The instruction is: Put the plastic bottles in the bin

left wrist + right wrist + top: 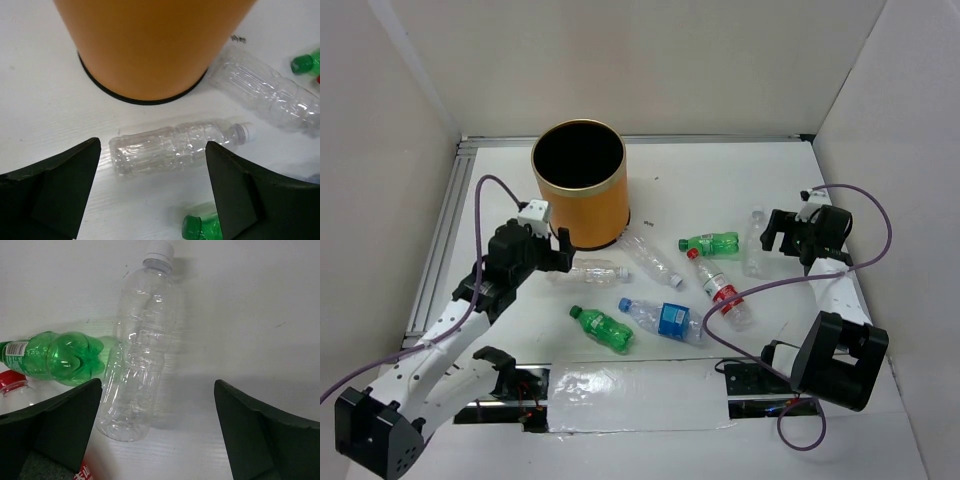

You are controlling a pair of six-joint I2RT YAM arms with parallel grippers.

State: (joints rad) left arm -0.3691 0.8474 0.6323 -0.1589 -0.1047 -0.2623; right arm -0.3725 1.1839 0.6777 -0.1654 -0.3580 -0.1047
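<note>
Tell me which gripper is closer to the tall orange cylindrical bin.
Left. The left gripper sits by the base of the tall orange cylindrical bin, over a clear plastic bottle; the right gripper is well away, above another clear plastic bottle.

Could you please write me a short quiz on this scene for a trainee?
1. True or false: the left tool is shut on the small clear plastic bottle beside the tall orange cylindrical bin.
2. How many green plastic bottles lie on the white table? A one, B two, C four.
3. Fill in: the clear plastic bottle under the right tool has a ___ cap.
Key: 1 false; 2 B; 3 white.
</note>
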